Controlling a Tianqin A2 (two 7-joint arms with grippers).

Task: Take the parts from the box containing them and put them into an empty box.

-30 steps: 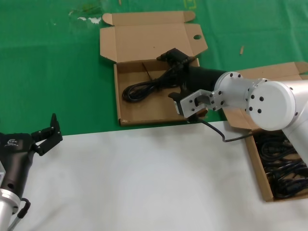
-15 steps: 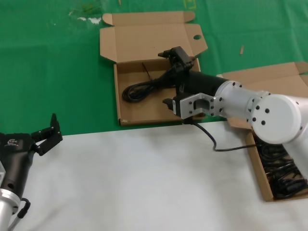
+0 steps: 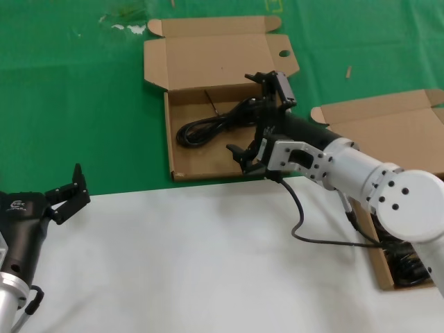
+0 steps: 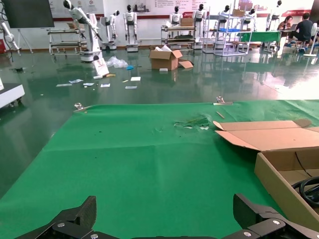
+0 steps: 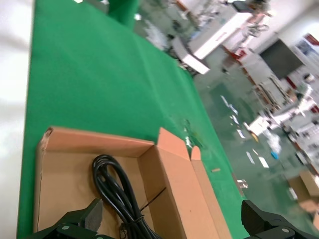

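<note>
The box with a round hole in its lid (image 3: 208,62) lies open on the green cloth, and one looped black cord (image 3: 205,128) rests inside it. My right gripper (image 3: 258,116) hovers open over that box's right side, holding nothing. The right wrist view shows the same cord (image 5: 117,194) below the right gripper (image 5: 172,219), between its spread fingers. The box containing the parts (image 3: 368,229) stands at the right edge, with more black cords (image 3: 409,260) in it, partly hidden by my right arm. My left gripper (image 3: 66,194) is parked open at the lower left.
White table surface (image 3: 208,263) fills the foreground and green cloth (image 3: 83,104) the back. My arm's thicker black cable (image 3: 305,229) loops over the white surface. The left wrist view shows the left gripper (image 4: 167,214) above green cloth, with the holed box's wall (image 4: 284,179) to one side.
My right gripper has spread from partly open at the cord's plug end to wide open, and the forearm has swung down and right. The cord stays in the holed box. The left arm is unmoved.
</note>
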